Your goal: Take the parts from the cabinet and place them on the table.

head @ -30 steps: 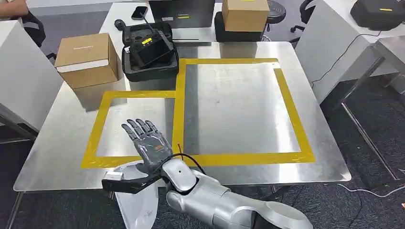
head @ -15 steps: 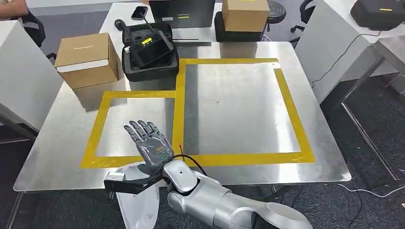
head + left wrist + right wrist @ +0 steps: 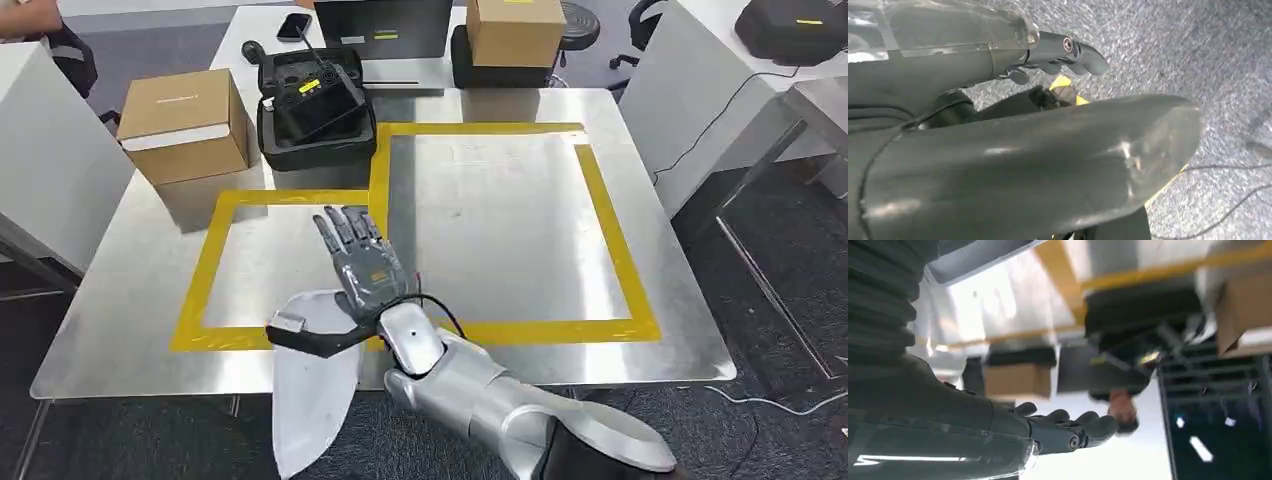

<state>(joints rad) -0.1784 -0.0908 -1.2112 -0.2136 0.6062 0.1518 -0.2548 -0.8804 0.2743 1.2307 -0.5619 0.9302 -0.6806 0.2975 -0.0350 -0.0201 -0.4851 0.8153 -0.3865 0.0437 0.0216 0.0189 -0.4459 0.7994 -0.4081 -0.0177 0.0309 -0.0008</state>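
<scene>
A flat, pale grey part [image 3: 312, 395], tapering to a point, overhangs the steel worktop's [image 3: 120, 300] near edge, pinched at its upper end by the right hand [image 3: 362, 272], other fingers outstretched.

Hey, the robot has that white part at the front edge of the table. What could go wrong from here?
1. The white part hangs mostly past the front edge of the table. If it is let go here, it would likely drop to the floor.
2. The right hand seems to hold it with the thumb alone, its other fingers spread flat. That looks like a weak hold, so the part could slip while being carried forward.
</scene>
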